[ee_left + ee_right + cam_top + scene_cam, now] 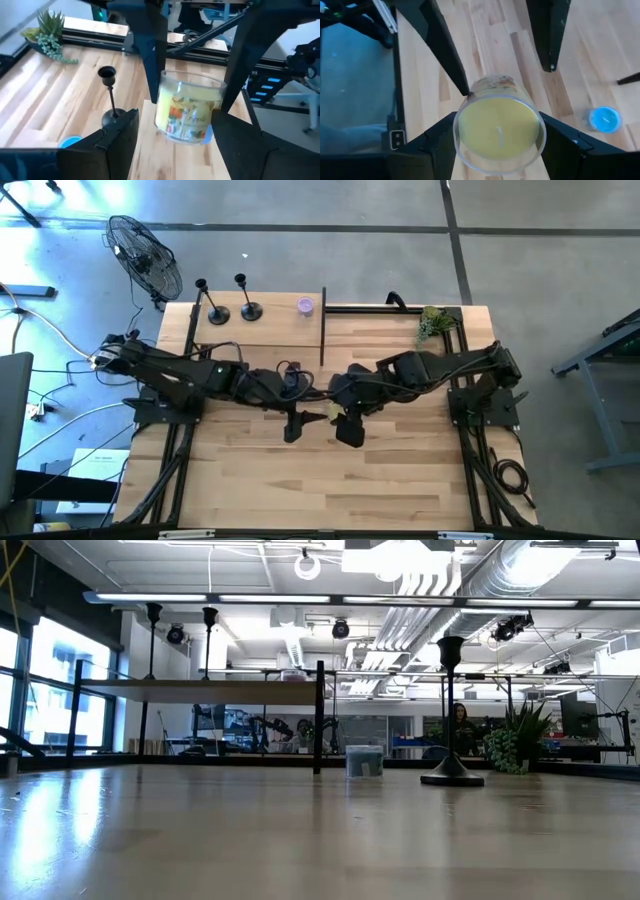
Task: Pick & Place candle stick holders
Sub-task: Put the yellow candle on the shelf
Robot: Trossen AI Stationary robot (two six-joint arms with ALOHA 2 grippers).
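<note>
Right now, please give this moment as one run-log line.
right pincer: shut on jar candle | left pincer: at same jar candle | candle stick holders: two on raised shelf, one on table
</note>
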